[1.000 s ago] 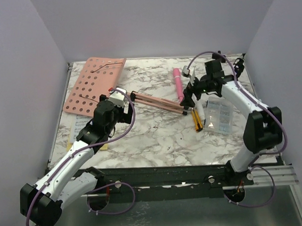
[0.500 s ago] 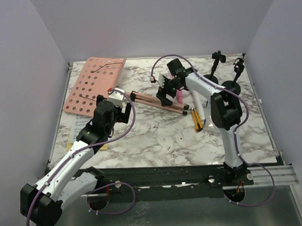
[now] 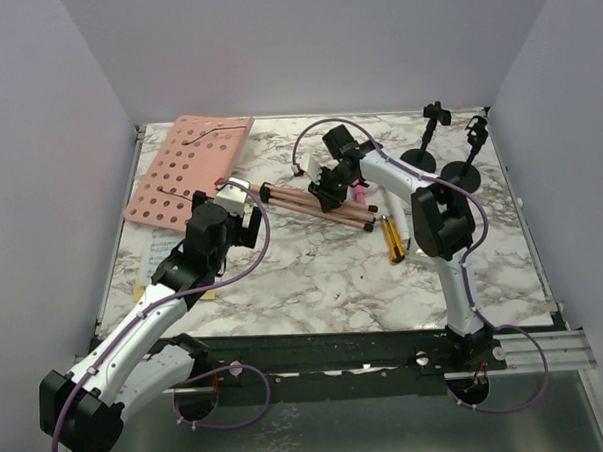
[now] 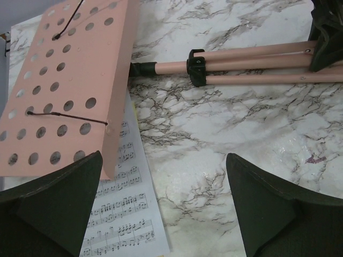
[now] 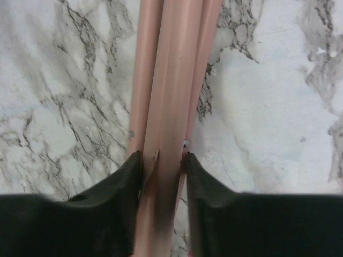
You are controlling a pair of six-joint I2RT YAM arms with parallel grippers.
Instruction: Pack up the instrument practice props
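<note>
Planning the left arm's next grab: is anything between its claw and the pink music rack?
Nothing visible. The open left claw hangs over bare marble; the music rack lies ahead to its left, over a sheet-music page. The right claw, shut on the tripod legs, is off to the side.

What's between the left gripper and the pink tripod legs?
Only bare marble tabletop, seen in the left wrist view; the open left gripper is short of the pink tripod legs.

Rack [image 3: 189,169] lies rear-left on table [image 3: 314,285], partly over pages [image 4: 126,214]; tripod [image 3: 311,208] runs from it rightward to ctr. Mounts [image 3: 420,158] stand rear-right. Cutter [image 3: 393,240] lies in front of them, just right of tripod's end.
</note>
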